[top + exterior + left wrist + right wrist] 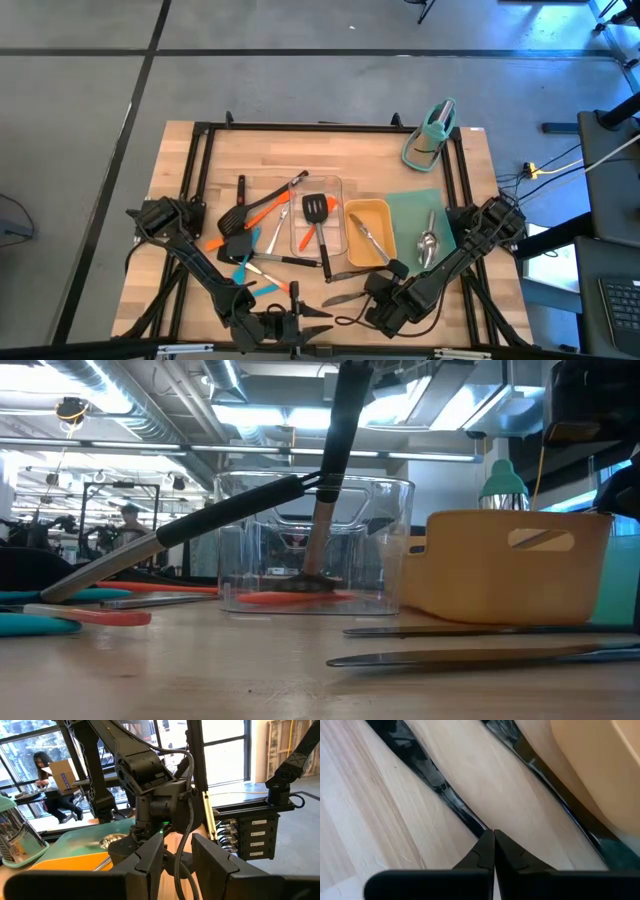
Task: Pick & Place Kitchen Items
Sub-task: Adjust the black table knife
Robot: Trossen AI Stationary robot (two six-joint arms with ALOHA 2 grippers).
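Clear tray (340, 185) beside yellow tray (385, 215); teal stand (432, 135) at table (180, 200) corner; seated person (47, 775) beyond.

Overhead and table-level cameras share the yellow tray (368, 232).

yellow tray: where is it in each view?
High view: yellow tray sits right of centre, between the clear tray and the teal mat.
Low view: right side, a tan box with a handle slot.
Left wrist view: orange edge at lower left.
Right wrist view: upper right corner.
Shared landmark: the teal mat, also visible in the left wrist view.
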